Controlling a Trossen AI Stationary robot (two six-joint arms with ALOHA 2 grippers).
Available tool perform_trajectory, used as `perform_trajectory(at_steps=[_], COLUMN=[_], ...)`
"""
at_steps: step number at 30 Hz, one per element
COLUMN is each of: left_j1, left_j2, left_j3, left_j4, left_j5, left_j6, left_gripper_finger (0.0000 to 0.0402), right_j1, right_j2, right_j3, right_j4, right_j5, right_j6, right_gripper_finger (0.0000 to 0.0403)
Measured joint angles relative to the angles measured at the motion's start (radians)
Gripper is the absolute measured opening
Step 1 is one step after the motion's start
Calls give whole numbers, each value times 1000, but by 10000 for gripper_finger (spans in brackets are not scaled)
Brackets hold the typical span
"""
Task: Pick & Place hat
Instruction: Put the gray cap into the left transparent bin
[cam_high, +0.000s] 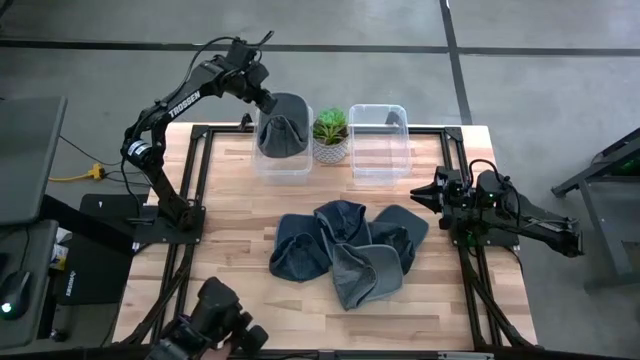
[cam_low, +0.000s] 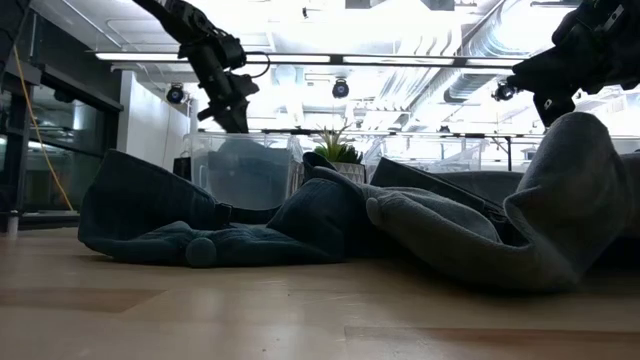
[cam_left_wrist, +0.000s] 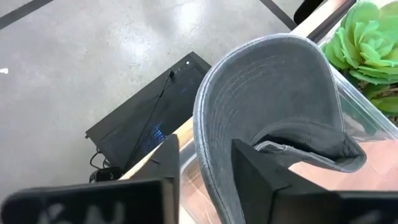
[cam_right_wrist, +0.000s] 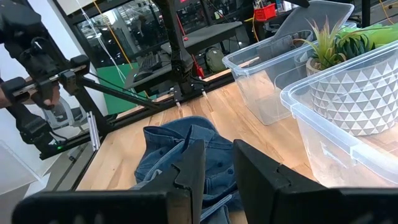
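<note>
Left gripper (cam_high: 268, 104): clamped on a grey hat (cam_high: 283, 127), held over the far-left bin (cam_high: 282, 162).
Right gripper (cam_high: 420, 194): parked at the right edge, fingers slightly apart, nothing held.
Hat pile (cam_high: 348, 250): mid-table.

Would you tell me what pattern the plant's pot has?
The pot is white with a raised triangle pattern, clearest in the right wrist view.
</note>
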Motion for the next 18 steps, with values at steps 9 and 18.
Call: perform_trajectory(at_steps=[9, 18], left_j1=[2, 2], left_j2=[0, -36], left_j3=[0, 1], left_j4=[8, 62], left_j5=[-4, 19], left_j6=[0, -1], left_gripper_finger=[48, 122], right_j1=[0, 0], right_j2=[0, 0], right_j3=[0, 0], right_j4=[0, 0], right_j5=[0, 0], right_j6=[0, 0], right_gripper_finger=[78, 78])
